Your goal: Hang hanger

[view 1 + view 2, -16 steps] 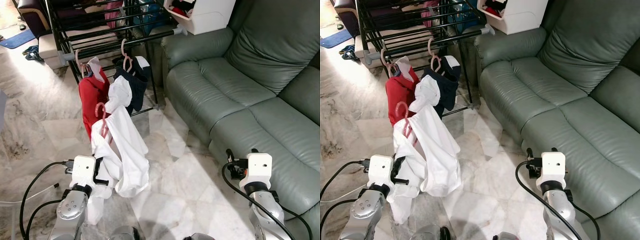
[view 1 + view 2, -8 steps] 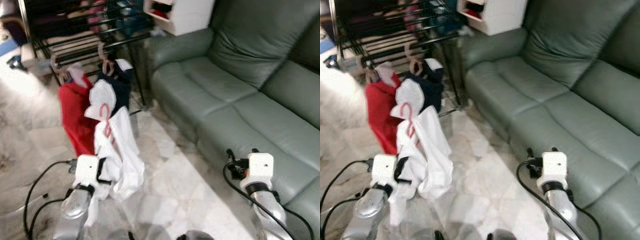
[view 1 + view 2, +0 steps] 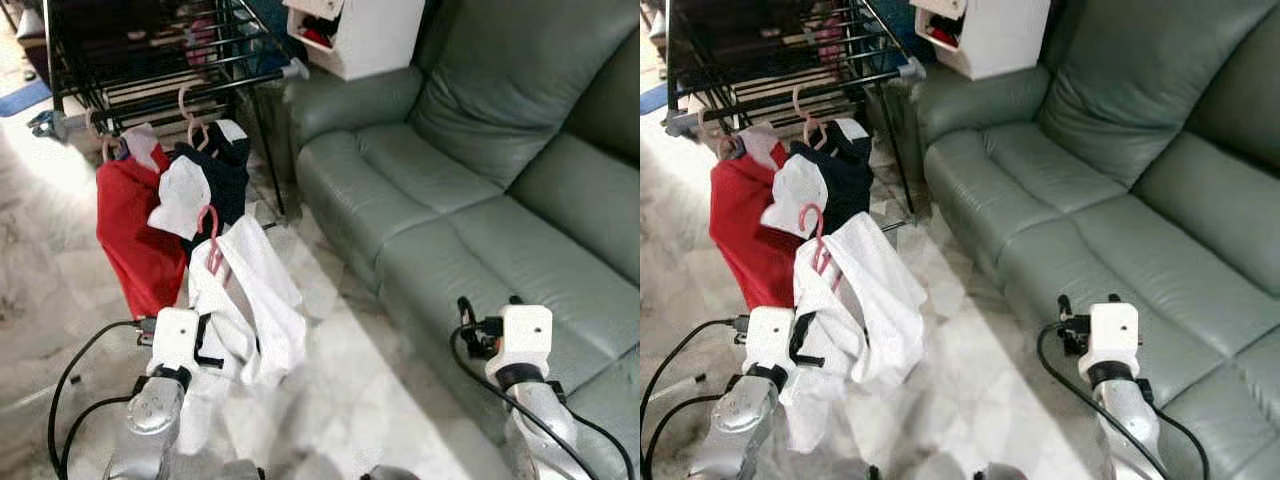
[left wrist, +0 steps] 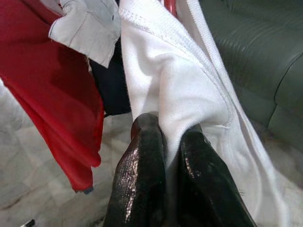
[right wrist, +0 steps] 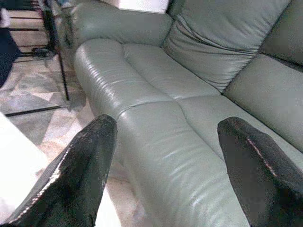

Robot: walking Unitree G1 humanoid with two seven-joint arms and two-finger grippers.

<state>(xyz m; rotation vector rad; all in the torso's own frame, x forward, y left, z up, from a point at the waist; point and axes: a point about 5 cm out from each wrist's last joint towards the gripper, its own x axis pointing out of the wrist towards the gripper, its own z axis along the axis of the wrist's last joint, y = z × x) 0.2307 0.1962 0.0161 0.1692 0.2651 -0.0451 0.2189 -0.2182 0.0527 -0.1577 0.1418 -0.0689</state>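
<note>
Below the drying rack (image 3: 160,75), left gripper (image 4: 165,142) is pinching the white shirt (image 3: 250,300), its pink hanger (image 3: 210,240) now riding closer to the rail; right gripper (image 5: 165,156) is idling wide apart.

Left gripper (image 3: 805,338) low at near left, fingers pinched on a white shirt (image 3: 865,300) that drapes from a pink hanger (image 3: 817,240); hook of hanger free, up near the hung clothes. Black rack (image 3: 770,70) at far left, its front bar carrying a red shirt (image 3: 745,235), a small white garment (image 3: 795,195) and a navy one (image 3: 850,165) on pink hangers. Right gripper (image 3: 1085,305) at near right, held over the near edge of the green sofa (image 3: 1120,180), touching nothing. White box (image 3: 985,30) at far middle, beside the sofa arm. Marble floor (image 3: 970,380) between.
</note>
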